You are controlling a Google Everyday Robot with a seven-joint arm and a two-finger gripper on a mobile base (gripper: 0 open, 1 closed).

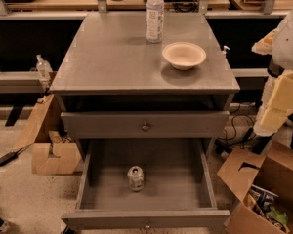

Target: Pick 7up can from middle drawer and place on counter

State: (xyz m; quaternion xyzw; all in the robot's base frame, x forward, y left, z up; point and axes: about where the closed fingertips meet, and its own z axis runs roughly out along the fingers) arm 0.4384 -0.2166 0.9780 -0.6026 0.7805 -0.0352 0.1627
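Grip notes on the 7up can (135, 178): it stands upright on the floor of the open middle drawer (178, 182), roughly central and well apart from every wall. It's thin aluminium, so I'd guess light, slick on the sides, easy to dent if squeezed hard, and tippy if nudged off-centre; no way to say if it's full or empty. Best hold looks like the mid-body, squeezing across opposite sides of the label, below the shiny rim.

Arm (283, 91) hangs at the right edge of the view, outside the cabinet and well apart from the can; the claw (266, 125) seems to be its lower end, about level with the shut drawer above; it's wide open.

Counter (112, 57) carries a bottle (155, 13) and a bowl (184, 55) toward the back and right; the left half looks like the easy drop spot.
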